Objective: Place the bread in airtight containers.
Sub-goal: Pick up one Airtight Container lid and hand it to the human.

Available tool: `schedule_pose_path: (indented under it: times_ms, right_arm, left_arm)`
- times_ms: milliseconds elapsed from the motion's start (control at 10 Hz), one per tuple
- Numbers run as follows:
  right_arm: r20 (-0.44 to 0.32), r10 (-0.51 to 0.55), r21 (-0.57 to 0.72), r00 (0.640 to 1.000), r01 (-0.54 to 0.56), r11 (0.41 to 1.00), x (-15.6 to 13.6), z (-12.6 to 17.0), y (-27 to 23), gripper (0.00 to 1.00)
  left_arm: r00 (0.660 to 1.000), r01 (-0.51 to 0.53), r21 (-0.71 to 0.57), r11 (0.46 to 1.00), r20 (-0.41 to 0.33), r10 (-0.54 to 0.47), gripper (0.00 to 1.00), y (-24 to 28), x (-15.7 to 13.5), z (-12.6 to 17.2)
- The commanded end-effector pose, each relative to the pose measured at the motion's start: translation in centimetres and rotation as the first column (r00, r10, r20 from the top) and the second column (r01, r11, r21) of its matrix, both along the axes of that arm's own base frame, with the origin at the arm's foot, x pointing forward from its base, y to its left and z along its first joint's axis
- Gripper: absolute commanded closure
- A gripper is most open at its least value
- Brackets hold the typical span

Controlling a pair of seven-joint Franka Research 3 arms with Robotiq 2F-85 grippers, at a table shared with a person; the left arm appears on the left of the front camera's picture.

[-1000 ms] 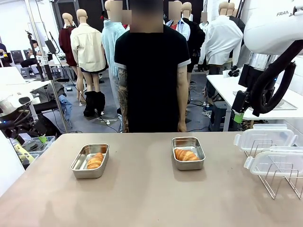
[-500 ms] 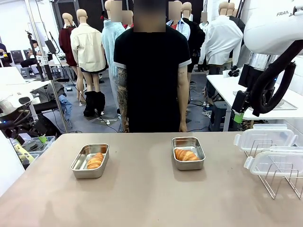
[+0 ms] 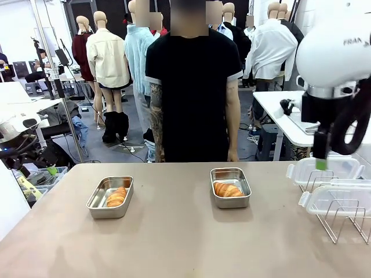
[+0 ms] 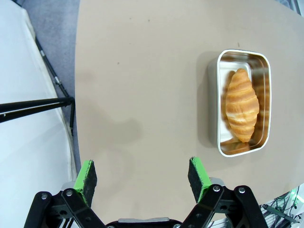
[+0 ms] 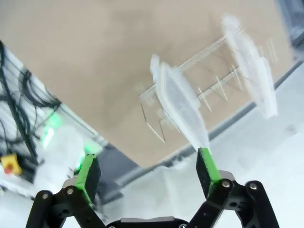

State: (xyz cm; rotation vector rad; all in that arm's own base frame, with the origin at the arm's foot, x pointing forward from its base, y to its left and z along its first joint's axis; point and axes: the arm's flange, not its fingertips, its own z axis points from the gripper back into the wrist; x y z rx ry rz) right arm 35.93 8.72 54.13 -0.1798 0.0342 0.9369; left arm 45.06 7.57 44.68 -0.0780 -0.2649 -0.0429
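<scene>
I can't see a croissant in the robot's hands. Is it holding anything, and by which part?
Nothing is held. The left gripper and the right gripper are both open and empty. The croissants lie in the tins.

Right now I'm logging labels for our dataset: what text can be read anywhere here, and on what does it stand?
"FRAN", cut off by the picture's edge: on the white shell of the right arm.
Nothing else can be read; the left tin and the right tin look unmarked.
</scene>
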Motion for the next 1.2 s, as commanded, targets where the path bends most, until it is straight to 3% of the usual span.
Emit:
schedule_pose_path:
  times_ms: [0,100,200,300,400,500,600,800,1000,1100]
  right_arm:
    - [0.009,0.226,-0.075,0.974,-0.224,0.972,0.1,-1.5,-2.6,0.0]
    - [-0.05,0.356,-0.021,0.933,-0.358,0.934,0.4,-2.1,-3.5,0.0]
    - [-0.115,0.494,-0.003,0.862,-0.498,0.867,1.2,-3.1,-4.7,0.0]
    - [-0.121,0.601,0.024,0.79,-0.603,0.798,1.9,-3.9,-6.3,0.0]
    - [-0.104,0.663,0.079,0.741,-0.658,0.748,2.5,-4.4,-7.6,0.0]
    - [-0.095,0.468,0.06,0.879,-0.464,0.884,3.2,-5.0,-7.1,0.0]
    - [-0.106,0.588,0.039,0.802,-0.587,0.808,1.6,-3.8,-6.2,0.0]
    - [-0.106,0.588,0.039,0.802,-0.587,0.808,1.6,-3.8,-6.2,0.0]
    - [-0.142,0.589,0.065,0.796,-0.586,0.808,2.9,-5.9,-6.8,0.0]
    - [-0.123,0.575,0.07,0.809,-0.571,0.818,3.1,-6.9,-7.1,0.0]
  left_arm:
    - [1.0,-0.015,0.011,1.0,0.001,0.015,0.0,0.0,-0.2,0.0]
    - [1.0,-0.015,0.011,1.0,0.001,0.015,0.0,0.0,-0.2,0.0]
    - [1.0,-0.015,0.011,1.0,0.001,0.015,0.0,0.0,-0.2,0.0]
    - [1.0,-0.015,0.011,1.0,0.001,0.015,0.0,0.0,-0.2,0.0]
    - [1.0,-0.015,0.011,1.0,0.001,0.015,0.0,0.0,-0.2,0.0]
    - [1.0,-0.015,0.011,1.0,0.001,0.015,0.0,0.0,-0.2,0.0]
    - [1.0,-0.015,0.011,1.0,0.001,0.015,0.0,0.0,-0.2,0.0]
    - [1.0,-0.015,0.011,1.0,0.001,0.015,0.0,0.0,-0.2,0.0]
    - [1.0,-0.015,0.011,1.0,0.001,0.015,0.0,0.0,-0.2,0.0]
    - [1.0,-0.015,0.011,1.0,0.001,0.015,0.0,0.0,-0.2,0.0]
